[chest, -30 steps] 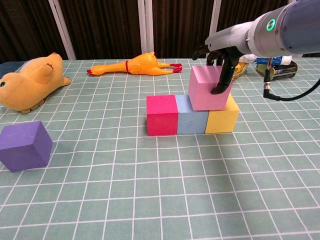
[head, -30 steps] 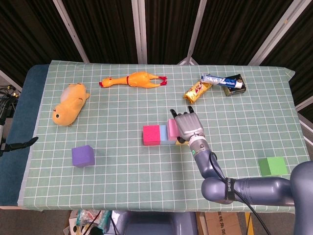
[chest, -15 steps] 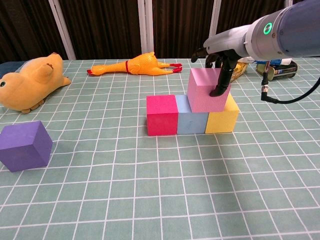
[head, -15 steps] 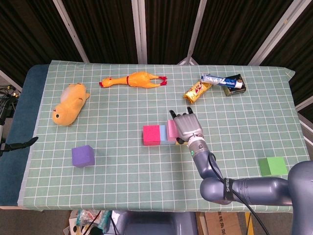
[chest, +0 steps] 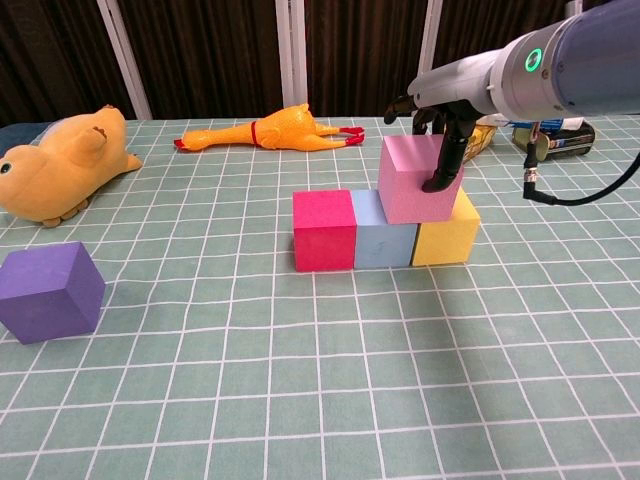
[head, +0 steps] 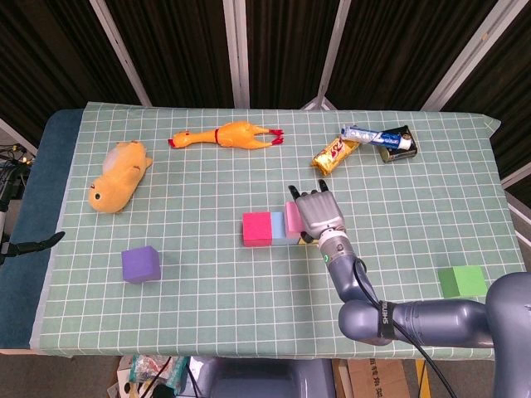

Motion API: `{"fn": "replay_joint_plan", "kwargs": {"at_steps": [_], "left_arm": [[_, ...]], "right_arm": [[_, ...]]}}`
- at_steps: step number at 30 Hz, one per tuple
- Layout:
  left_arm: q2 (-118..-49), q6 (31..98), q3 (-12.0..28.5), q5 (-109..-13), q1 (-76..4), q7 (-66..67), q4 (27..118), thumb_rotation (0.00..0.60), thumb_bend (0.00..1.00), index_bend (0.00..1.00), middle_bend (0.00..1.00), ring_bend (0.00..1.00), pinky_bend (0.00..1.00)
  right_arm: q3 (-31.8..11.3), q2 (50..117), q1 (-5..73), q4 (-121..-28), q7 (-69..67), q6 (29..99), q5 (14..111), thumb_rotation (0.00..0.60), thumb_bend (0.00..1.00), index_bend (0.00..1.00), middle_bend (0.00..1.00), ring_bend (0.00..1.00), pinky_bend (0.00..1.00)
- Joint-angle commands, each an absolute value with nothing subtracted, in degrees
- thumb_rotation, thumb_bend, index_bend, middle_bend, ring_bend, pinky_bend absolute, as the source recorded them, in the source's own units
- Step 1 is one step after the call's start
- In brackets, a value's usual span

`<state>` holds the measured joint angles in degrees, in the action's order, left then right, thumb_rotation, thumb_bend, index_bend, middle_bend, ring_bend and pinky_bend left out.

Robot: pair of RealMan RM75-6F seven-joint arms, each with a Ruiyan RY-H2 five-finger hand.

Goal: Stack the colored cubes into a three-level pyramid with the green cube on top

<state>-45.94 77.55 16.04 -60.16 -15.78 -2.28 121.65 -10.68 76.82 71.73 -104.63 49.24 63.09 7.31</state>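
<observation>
There, the right hand gripped the pink cube, which sat on the blue cube and yellow cube. The red cube touched the blue one, making a row of 3. The green cube lay well apart, near the table's right edge; the purple cube lay far left.

Head view looks steeply down; chest view looks down at a slant across the table.
</observation>
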Motion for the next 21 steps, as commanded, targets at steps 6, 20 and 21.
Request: {"fn": "replay_joint_plan", "kwargs": {"at_steps": [6, 20, 21], "left_arm": [[-46.0, 77.5, 16.0, -60.2, -15.9, -2.1, 121.7, 0.600, 0.07, 0.00, 0.04, 0.02, 0.07], [-46.0, 77.4, 15.9, -60.1, -15.9, -2.2, 121.7, 0.600, 0.07, 0.00, 0.04, 0.02, 0.07], [-46.0, 77.4, 15.9, -60.1, -15.9, -2.2, 121.6, 0.600, 0.07, 0.00, 0.04, 0.02, 0.07]], "right_arm": [[-10.8, 76.7, 71.6, -104.6, 49.5, 63.2, 7.1, 0.600, 0.35, 0.00, 0.35, 0.28, 0.00], [-10.7, 77.5, 71.1, -104.0, 49.5, 63.4, 7.4, 0.600, 0.35, 0.00, 0.35, 0.28, 0.00], [-10.6, 77.5, 71.1, -104.0, 49.5, 63.4, 7.5, 0.600, 0.35, 0.00, 0.35, 0.28, 0.00]]}}
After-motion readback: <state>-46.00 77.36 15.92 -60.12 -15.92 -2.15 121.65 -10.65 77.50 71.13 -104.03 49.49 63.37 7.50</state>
